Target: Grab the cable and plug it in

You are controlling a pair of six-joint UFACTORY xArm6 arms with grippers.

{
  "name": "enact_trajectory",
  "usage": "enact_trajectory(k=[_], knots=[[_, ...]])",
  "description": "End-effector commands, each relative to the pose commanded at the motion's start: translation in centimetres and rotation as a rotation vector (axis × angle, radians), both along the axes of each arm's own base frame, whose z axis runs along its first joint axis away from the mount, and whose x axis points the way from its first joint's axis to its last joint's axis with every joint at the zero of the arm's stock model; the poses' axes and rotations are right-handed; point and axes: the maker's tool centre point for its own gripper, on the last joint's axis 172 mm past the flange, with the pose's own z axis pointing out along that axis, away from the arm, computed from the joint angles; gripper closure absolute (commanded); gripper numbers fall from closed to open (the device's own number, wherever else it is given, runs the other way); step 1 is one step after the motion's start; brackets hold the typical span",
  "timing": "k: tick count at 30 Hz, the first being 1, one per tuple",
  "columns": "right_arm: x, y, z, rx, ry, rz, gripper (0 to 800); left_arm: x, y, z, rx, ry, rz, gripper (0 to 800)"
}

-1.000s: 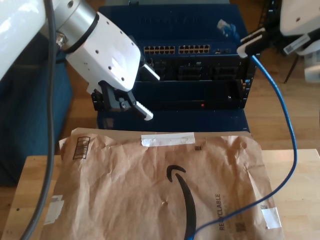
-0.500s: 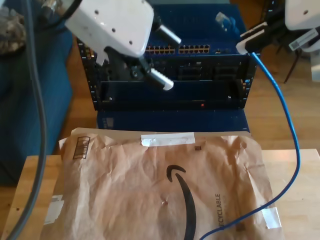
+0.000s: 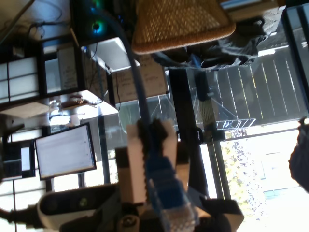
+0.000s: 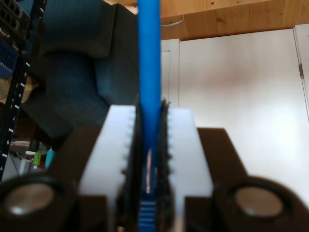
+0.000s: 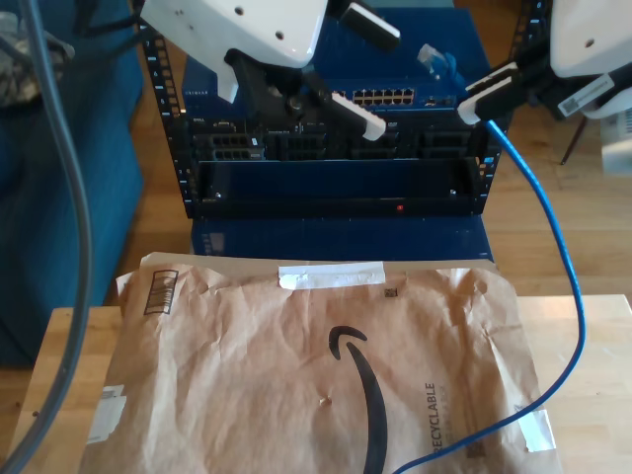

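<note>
The blue cable hangs from my second gripper at the exterior view's upper right and trails down over the envelope. Its plug sticks out past the fingertips toward the rack. In the second wrist view the cable runs between the toothed pads of my second gripper, which is shut on it. My first gripper is open and holds nothing. It hovers before the rack's top and points at the plug. The first wrist view looks at the blurred plug held by the other gripper's pale fingers.
A dark blue server rack stands behind the table, with a row of switch ports near its top. A crumpled brown paper envelope covers most of the wooden table. A blue couch sits at the exterior view's left.
My first gripper has risen from just above the envelope to the rack's top and swung toward the exterior view's right, nearer the plug. My second gripper barely moved; the cable's slack shifted.
</note>
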Motion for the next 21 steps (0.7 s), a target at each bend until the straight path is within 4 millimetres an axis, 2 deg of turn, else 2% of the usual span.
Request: enact_trajectory(k=[14,21], knots=[[0.9,0.2,0.0,0.003,-0.013,-0.004,796,0.5,0.3,0.1,-0.005,0.069,0.048,25],[2.6,3.8,-1.2,0.004,-0.016,0.052,796,0.3,0.3,0.1,-0.002,0.071,0.042,25]])
